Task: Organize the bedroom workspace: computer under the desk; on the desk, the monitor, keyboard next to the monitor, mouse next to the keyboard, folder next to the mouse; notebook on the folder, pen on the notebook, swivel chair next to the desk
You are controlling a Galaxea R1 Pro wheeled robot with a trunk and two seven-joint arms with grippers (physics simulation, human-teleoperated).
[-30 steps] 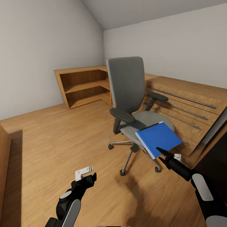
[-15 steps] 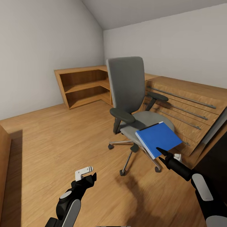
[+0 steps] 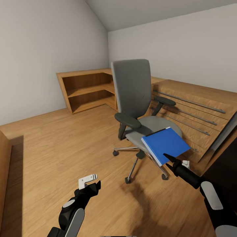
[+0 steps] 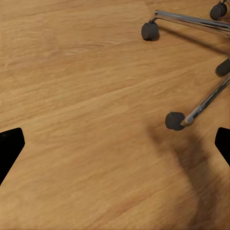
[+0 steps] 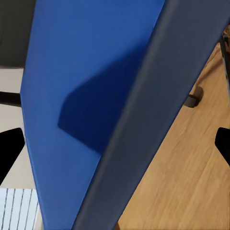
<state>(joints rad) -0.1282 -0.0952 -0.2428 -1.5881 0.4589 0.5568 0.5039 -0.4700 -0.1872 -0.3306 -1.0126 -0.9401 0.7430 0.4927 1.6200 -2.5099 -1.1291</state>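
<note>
Wood floor [image 3: 59, 148], swivel chair [image 3: 135, 98], blue folder [image 3: 166, 144]

1. Flat bright-blue rectangular folder [image 3: 166, 144] lies tilted on the seat's front edge, overhanging it.
2. Grey upholstered swivel chair [image 3: 133, 98] with chrome five-star base stands upright on light wood floor.

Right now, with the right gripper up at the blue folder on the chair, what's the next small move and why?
Probably ease the right gripper forward onto the folder's near edge and close. The folder overhangs the swivel chair seat, its edge lies between the open fingers in the right wrist view, and nothing is gripped yet.
</note>
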